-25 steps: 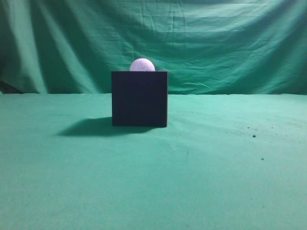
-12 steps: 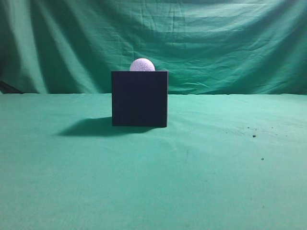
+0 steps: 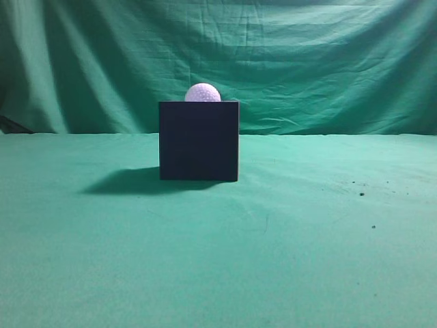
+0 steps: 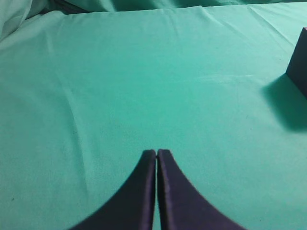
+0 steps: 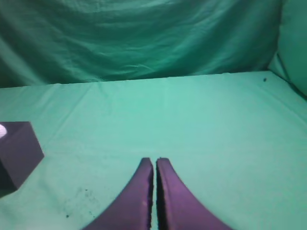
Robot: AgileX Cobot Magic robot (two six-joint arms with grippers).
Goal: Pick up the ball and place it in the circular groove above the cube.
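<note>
A white dimpled ball point(image 3: 203, 93) sits on top of the black cube point(image 3: 199, 141) in the middle of the green cloth in the exterior view. No gripper shows in that view. In the left wrist view my left gripper point(image 4: 157, 153) is shut and empty over bare cloth; a corner of the cube point(image 4: 300, 67) shows at the right edge. In the right wrist view my right gripper point(image 5: 154, 161) is shut and empty; the cube point(image 5: 17, 153) is at the far left with a sliver of the ball point(image 5: 2, 130) on top.
A green cloth point(image 3: 307, 260) covers the table and hangs as a backdrop behind. A few dark specks point(image 3: 361, 193) lie on the cloth to the right of the cube.
</note>
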